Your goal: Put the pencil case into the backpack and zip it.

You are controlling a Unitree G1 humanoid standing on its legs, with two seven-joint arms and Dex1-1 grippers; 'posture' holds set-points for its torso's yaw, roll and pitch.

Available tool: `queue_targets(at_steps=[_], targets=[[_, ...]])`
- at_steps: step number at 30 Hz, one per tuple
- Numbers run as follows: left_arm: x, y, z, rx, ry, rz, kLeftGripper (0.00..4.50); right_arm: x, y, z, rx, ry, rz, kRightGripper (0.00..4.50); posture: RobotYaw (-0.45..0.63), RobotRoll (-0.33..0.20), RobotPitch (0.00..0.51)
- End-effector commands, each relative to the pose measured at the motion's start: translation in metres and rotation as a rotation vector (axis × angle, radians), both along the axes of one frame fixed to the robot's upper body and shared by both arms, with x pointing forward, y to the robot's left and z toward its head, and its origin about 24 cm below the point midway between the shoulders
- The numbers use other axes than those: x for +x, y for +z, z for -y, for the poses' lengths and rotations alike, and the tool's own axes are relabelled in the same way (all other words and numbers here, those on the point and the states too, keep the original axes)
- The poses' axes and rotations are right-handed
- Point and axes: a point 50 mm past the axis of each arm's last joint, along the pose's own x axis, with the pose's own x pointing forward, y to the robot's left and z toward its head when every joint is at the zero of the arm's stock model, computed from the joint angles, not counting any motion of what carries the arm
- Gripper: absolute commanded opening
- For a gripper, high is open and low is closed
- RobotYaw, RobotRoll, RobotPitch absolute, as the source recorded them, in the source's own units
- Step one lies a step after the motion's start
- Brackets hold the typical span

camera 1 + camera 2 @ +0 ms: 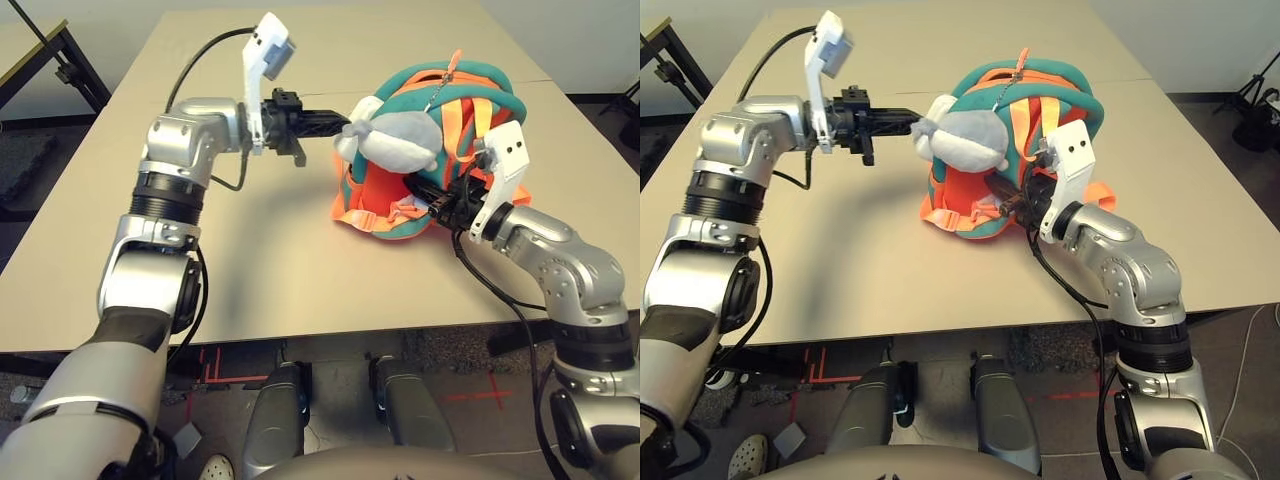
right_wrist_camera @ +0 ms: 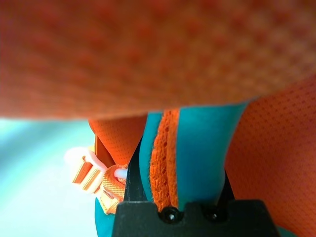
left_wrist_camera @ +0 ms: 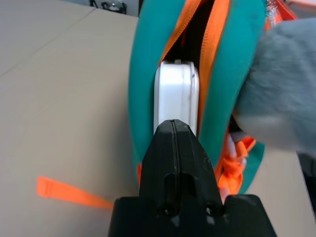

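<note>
The pencil case (image 3: 177,101) sits partly inside the backpack (image 1: 425,150), wedged on edge in the open mouth between the teal rims, its white end showing. The left end effector (image 3: 173,129) has its two black fingers pressed flat together, holding nothing, with the tips right at the case's exposed end, touching or nearly so. It looks set up to push with closed tips rather than carry. The right end effector (image 2: 173,195) is clamped on a teal-and-orange edge of the backpack, steadying it on the desk (image 1: 260,260).

The step in hand seems to be seating the case fully; the zipping is not yet begun. The next move probably calls for a straight push along the opening until the case drops below the rim, while the right side holds the bag from sliding. Then the zipper pull has to be grasped; I can make it out at the top of the backpack.

The grey plush fin (image 1: 398,142) bulges just beside the left fingers and could snag them. Loose orange straps (image 1: 372,215) lie on the desk under the bag
</note>
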Motion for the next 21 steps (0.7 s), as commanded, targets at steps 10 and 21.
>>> queue_targets(at_steps=[10, 21], targets=[[0.000, 0.003, 0.008, -0.008, -0.053, 0.029, 0.00, -0.002, -0.014, -0.005, -0.015, 0.002, -0.066, 0.28, -0.15, 0.000, 0.135], [-0.033, 0.070, -0.042, -0.101, -0.067, 0.113, 2.12, -0.001, -0.017, -0.006, -0.017, 0.014, -0.078, 0.28, -0.13, 0.000, 0.140]])
